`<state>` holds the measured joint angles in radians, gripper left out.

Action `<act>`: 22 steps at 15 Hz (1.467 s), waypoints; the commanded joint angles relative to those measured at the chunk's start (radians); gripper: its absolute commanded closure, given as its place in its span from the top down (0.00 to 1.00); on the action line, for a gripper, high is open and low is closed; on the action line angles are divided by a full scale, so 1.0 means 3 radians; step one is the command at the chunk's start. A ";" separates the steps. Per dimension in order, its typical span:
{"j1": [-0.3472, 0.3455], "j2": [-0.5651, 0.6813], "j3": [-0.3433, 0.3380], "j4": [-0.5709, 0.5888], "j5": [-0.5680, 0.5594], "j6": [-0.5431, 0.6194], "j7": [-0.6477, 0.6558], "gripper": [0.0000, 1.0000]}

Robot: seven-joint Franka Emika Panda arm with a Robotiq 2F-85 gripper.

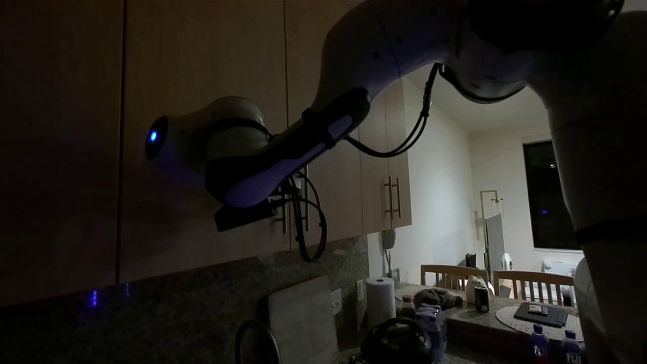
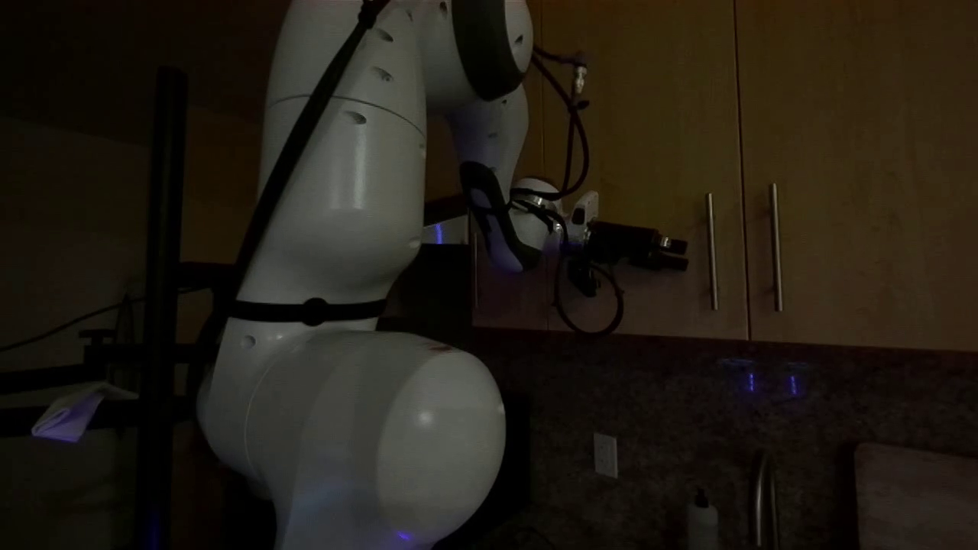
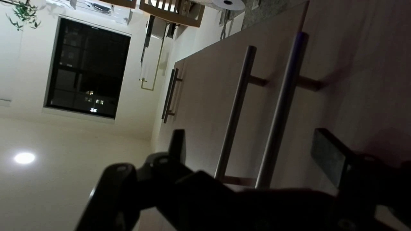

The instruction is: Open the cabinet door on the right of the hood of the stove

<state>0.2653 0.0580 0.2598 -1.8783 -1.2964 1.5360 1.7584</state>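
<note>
The cabinet door is a wide, flat tan panel in both exterior views [image 1: 202, 50] [image 2: 649, 145]; it stands shut. Its slim vertical silver handle [image 2: 712, 252] is near its edge, and it is the nearer bar in the wrist view [image 3: 282, 106]. My gripper [image 2: 675, 254] points towards this handle, with its tips a little short of it in that view. In the wrist view the gripper [image 3: 250, 138] is open and empty; both bars show between its fingers, beyond the tips. In an exterior view the arm hides most of the gripper.
A neighbouring door's handle [image 2: 775, 248] runs parallel beside the door's handle. A loop of cable [image 2: 588, 305] hangs under the wrist. Below are a tap [image 2: 762, 496], a soap bottle [image 2: 702, 525] and a leaning board [image 1: 303, 318]. The room is dark.
</note>
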 commanded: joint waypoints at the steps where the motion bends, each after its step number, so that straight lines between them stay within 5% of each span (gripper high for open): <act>1: 0.0012 -0.0038 0.0002 0.0018 -0.0011 -0.0055 -0.0108 1.00; 9: -0.0089 -0.0345 -0.0102 -0.0129 0.0340 0.0196 -0.0739 1.00; 22: -0.0198 -0.0151 -0.0244 0.0064 0.0195 0.0488 -0.0369 1.00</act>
<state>0.2237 -0.0095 0.1916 -1.8799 -1.2081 1.6386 1.6127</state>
